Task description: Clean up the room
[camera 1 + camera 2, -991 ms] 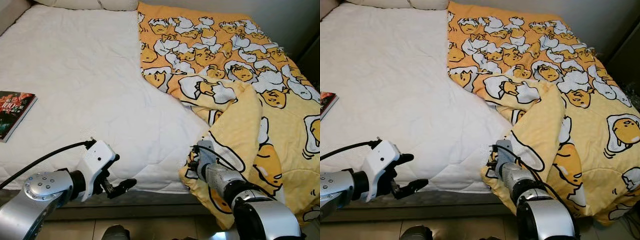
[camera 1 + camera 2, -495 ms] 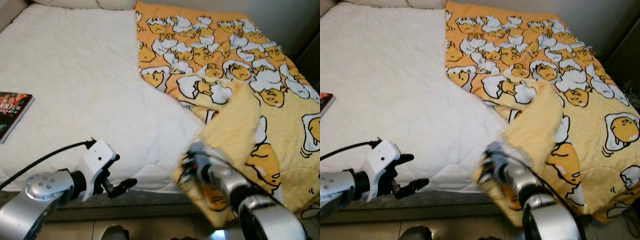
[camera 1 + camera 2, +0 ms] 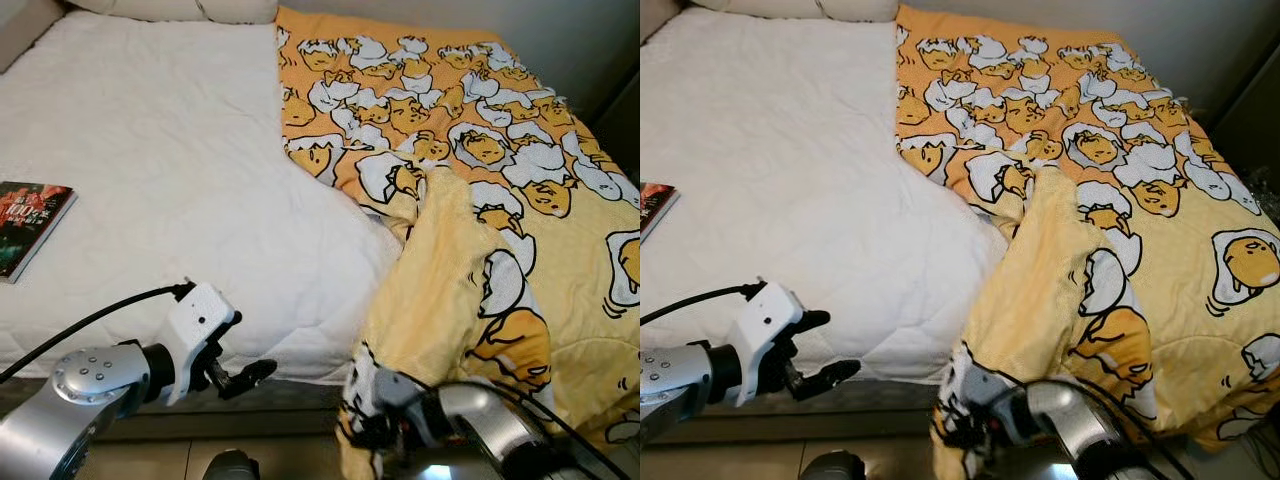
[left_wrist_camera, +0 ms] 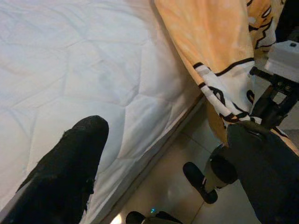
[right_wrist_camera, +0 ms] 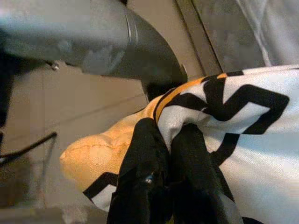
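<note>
A yellow-orange blanket (image 3: 470, 170) printed with cartoon eggs covers the right half of a white bed (image 3: 150, 150). Its near corner is folded back and hangs over the bed's front edge. My right gripper (image 3: 365, 425) is low at that edge, shut on the blanket's corner; the right wrist view shows both black fingers (image 5: 145, 154) pinching the hem above the tiled floor. My left gripper (image 3: 248, 373) hovers open at the front edge of the mattress, to the left of the blanket, holding nothing; its fingers (image 4: 70, 163) stand wide apart.
A dark-covered book (image 3: 30, 225) lies near the left edge of the bed. Pillows (image 3: 170, 8) line the head of the bed. Beige floor tiles (image 4: 173, 196) run along the bed's front. A wall stands past the bed's far right.
My right gripper has pulled the blanket's corner toward me, off the mattress past the front edge, stretching the fold long. The left gripper has hardly moved.
</note>
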Motion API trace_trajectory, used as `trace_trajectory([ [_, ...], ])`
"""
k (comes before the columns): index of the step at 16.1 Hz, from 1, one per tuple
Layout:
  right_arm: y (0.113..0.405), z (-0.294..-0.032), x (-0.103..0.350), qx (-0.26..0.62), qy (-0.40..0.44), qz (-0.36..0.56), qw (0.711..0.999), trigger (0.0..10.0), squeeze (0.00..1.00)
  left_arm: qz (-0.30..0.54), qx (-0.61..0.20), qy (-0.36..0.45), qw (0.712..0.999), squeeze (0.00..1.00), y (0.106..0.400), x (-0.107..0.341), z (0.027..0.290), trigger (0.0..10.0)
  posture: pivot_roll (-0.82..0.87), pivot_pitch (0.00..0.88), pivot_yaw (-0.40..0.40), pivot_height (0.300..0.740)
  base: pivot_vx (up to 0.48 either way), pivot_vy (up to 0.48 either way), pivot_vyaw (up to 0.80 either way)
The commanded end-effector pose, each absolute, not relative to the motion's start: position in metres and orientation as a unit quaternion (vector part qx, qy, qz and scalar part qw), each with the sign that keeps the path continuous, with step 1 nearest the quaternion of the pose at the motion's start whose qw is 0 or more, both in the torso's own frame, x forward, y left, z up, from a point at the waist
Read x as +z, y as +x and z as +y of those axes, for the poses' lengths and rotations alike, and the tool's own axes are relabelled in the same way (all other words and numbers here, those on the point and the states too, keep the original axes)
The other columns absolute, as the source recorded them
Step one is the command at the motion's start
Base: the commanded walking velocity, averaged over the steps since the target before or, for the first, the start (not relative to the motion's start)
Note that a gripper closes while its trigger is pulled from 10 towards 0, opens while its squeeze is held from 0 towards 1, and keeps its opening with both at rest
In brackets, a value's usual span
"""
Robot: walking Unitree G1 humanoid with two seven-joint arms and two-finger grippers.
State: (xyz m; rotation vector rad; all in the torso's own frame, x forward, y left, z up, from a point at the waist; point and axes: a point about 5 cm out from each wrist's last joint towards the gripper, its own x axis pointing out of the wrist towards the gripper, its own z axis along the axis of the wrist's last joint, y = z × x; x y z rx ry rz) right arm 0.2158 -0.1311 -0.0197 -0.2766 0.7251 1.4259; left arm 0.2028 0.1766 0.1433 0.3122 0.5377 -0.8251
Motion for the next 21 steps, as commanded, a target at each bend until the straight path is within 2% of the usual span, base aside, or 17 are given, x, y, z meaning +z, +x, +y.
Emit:
trace_trajectory([
  [1, 0.22, -0.132, -0.018, 0.622, -0.129, 0.318, 0.704, 10.0, 0.0, 0.252, -0.41, 0.148, 0.864, 0.0, 0.203, 0.145, 0.172, 10.0, 0.28, 0.073, -0.097, 0.74, 0.0, 0.0, 0.0],
  [2, 0.224, -0.132, -0.017, 0.604, -0.115, 0.32, 0.721, 10.0, 0.88, 0.253, -0.412, 0.149, 0.863, 0.0, 0.203, 0.145, 0.172, 10.0, 0.28, 0.073, -0.094, 0.74, 0.0, 0.0, 0.0],
  [3, 0.233, -0.133, -0.015, 0.578, -0.109, 0.308, 0.748, 10.0, 1.0, 0.254, -0.412, 0.15, 0.862, 0.0, 0.204, 0.145, 0.173, 10.0, 0.28, 0.073, -0.094, 0.74, 0.0, 0.0, 0.0],
  [7, 0.247, -0.129, -0.003, 0.562, -0.097, 0.268, 0.777, 10.0, 1.0, 0.257, -0.414, 0.151, 0.86, 0.0, 0.203, 0.145, 0.173, 10.0, 0.28, 0.068, -0.094, 0.74, 0.0, 0.0, 0.0],
  [10, 0.253, -0.118, 0.01, 0.578, -0.062, 0.234, 0.779, 10.0, 1.0, 0.257, -0.415, 0.151, 0.86, 0.0, 0.202, 0.146, 0.171, 10.0, 0.29, 0.066, -0.097, 0.74, 0.0, 0.0, 0.0],
  [13, 0.27, -0.105, 0.018, 0.524, -0.063, 0.208, 0.824, 10.0, 1.0, 0.257, -0.414, 0.152, 0.86, 0.0, 0.201, 0.147, 0.171, 10.0, 0.29, 0.067, -0.098, 0.74, 0.0, 0.0, 0.0],
  [15, 0.284, -0.097, 0.021, 0.474, -0.081, 0.212, 0.851, 10.0, 1.0, 0.256, -0.413, 0.155, 0.86, 0.0, 0.2, 0.147, 0.171, 10.0, 0.3, 0.07, -0.098, 0.74, 0.0, 0.0, 0.0],
  [17, 0.306, -0.089, 0.028, 0.379, -0.076, 0.221, 0.896, 10.0, 1.0, 0.252, -0.404, 0.164, 0.864, 0.0, 0.201, 0.15, 0.174, 10.0, 0.32, 0.079, -0.097, 0.74, 0.0, 0.0, 0.0],
  [19, 0.323, -0.092, 0.03, 0.235, -0.036, 0.254, 0.937, 10.0, 1.0, 0.238, -0.377, 0.171, 0.879, 0.0, 0.208, 0.154, 0.179, 10.0, 0.33, 0.095, -0.095, 0.74, 0.0, 0.0, 0.0],
  [20, 0.326, -0.094, 0.029, 0.175, -0.034, 0.266, 0.947, 10.0, 1.0, 0.238, -0.376, 0.171, 0.879, 0.0, 0.208, 0.154, 0.179, 10.0, 0.33, 0.099, -0.093, 0.74, 0.0, 0.0, 0.0],
  [21, 0.327, -0.094, 0.03, 0.162, -0.03, 0.265, 0.95, 10.0, 1.0, 0.239, -0.377, 0.171, 0.878, 0.0, 0.208, 0.153, 0.179, 10.0, 0.33, 0.099, -0.093, 0.74, 0.0, 0.0, 0.0],
])
